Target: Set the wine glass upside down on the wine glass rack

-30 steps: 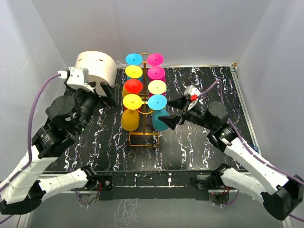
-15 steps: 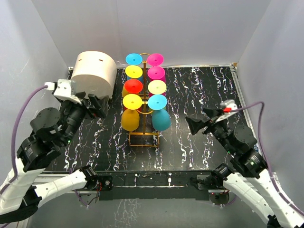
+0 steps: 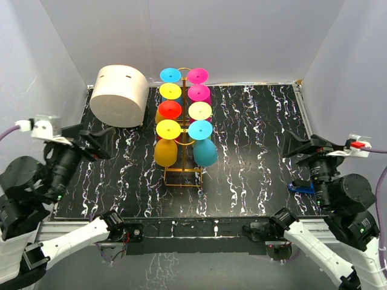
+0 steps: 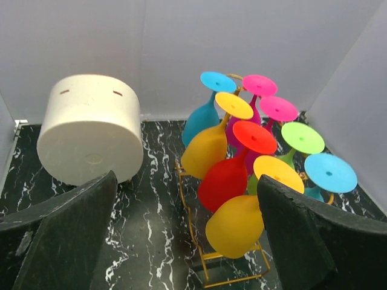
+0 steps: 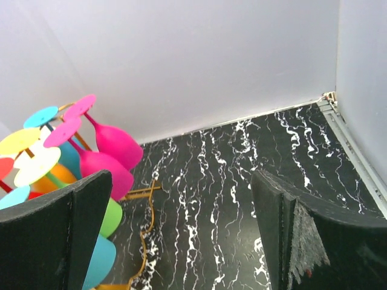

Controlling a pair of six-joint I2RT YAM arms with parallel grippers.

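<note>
White walls close round a black marbled table [image 3: 254, 121]. On its far left corner sits a cream drum [image 3: 119, 95]. Just right of the drum, midway between the left and right edges, stands the gold wire rack [image 3: 183, 176]. Eight bright wine glasses [image 3: 170, 109] hang on it upside down, feet up, in two columns. The pair nearest the front edge are a yellow glass [image 3: 165, 152] and a teal glass [image 3: 205, 153]. The left gripper [image 3: 95, 140] hangs above the left edge and the right gripper [image 3: 297, 147] above the right edge. Both are well apart from the rack, jaws spread wide, holding nothing. A small blue object [image 3: 300, 188] lies by the right edge.
</note>
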